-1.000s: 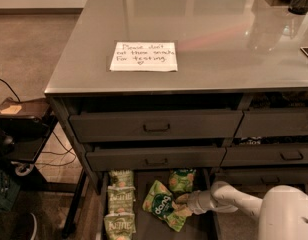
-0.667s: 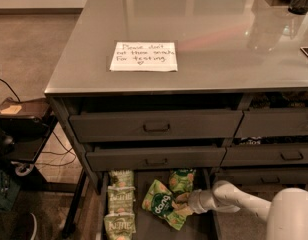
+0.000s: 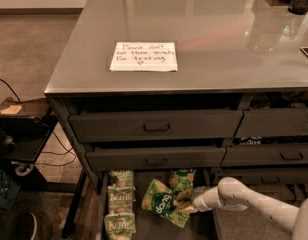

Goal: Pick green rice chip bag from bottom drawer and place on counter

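The green rice chip bag (image 3: 163,203) lies tilted in the open bottom drawer (image 3: 149,229), its dark round "dang" logo facing up. My gripper (image 3: 186,205) reaches in from the right on a white arm and sits at the bag's right edge, touching it. The counter (image 3: 219,39) is the glossy grey cabinet top above, with a white handwritten note (image 3: 144,57) on it.
Pale-green bags (image 3: 120,209) lie in a column at the drawer's left. Another green bag (image 3: 181,178) lies at the drawer's back. Two drawers with handles (image 3: 156,127) sit above the open one. A dark cart (image 3: 21,129) and cables stand at left.
My arm has shifted slightly right and has lifted. The gripper stays at the bag's right edge; the bag has barely moved.
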{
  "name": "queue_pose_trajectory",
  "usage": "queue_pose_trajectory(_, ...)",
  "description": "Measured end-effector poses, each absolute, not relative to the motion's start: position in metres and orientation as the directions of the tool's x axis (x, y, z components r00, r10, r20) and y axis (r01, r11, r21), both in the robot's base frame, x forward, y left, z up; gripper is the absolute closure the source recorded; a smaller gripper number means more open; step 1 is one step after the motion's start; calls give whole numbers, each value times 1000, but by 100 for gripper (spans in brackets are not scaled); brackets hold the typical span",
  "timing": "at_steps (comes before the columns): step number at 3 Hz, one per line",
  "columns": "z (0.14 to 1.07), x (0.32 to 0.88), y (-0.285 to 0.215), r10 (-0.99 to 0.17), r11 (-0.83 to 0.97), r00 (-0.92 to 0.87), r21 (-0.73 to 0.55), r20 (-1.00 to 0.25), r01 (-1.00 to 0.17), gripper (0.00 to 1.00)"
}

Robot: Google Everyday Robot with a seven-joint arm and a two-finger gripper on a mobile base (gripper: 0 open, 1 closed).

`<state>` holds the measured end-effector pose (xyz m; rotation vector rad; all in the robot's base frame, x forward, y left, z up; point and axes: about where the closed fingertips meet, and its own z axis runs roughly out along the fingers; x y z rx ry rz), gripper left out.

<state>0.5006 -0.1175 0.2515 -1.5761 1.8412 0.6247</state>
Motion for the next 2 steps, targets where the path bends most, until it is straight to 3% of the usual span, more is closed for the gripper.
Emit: queue_pose_trajectory(2,356,493,-118,-752,118,48,-206,-658,-971,100)
